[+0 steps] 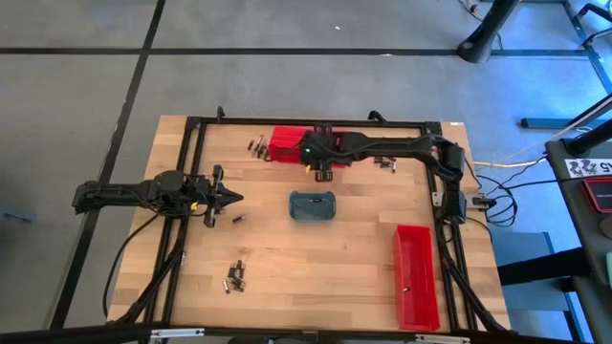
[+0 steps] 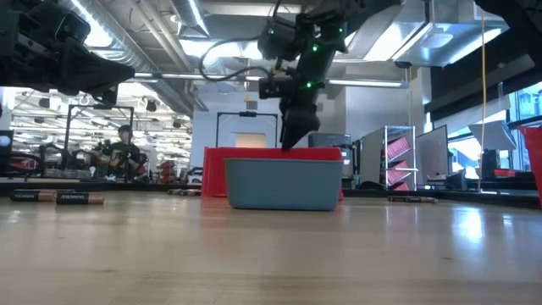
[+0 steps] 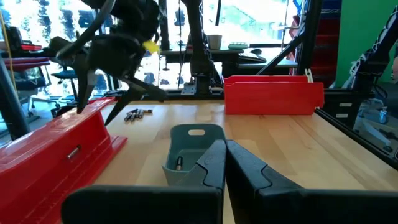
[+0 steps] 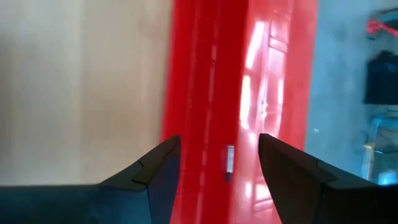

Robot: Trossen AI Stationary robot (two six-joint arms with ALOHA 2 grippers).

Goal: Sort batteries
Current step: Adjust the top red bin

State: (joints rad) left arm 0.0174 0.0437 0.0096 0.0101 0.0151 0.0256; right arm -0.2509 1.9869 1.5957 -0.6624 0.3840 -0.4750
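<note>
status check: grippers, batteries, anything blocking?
Right gripper open over the far red bin, one battery lying inside. Left gripper shut, parked at table's left side. Loose batteries remain on the table. Nothing blocking.

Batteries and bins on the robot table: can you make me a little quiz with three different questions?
1. True or false: a battery already lies inside the red bin at the far edge of the table.
2. Which end effector has its fingers spread open?
A. the left end effector
B. the right end effector
3. Fill in: the small grey-blue tray sits near the ___ of the table, and it holds one battery.

Key
1. True. The right wrist view shows it lying in the bin between the open fingers.
2. B. The left one is shut, waiting at the left side.
3. Middle.
</note>
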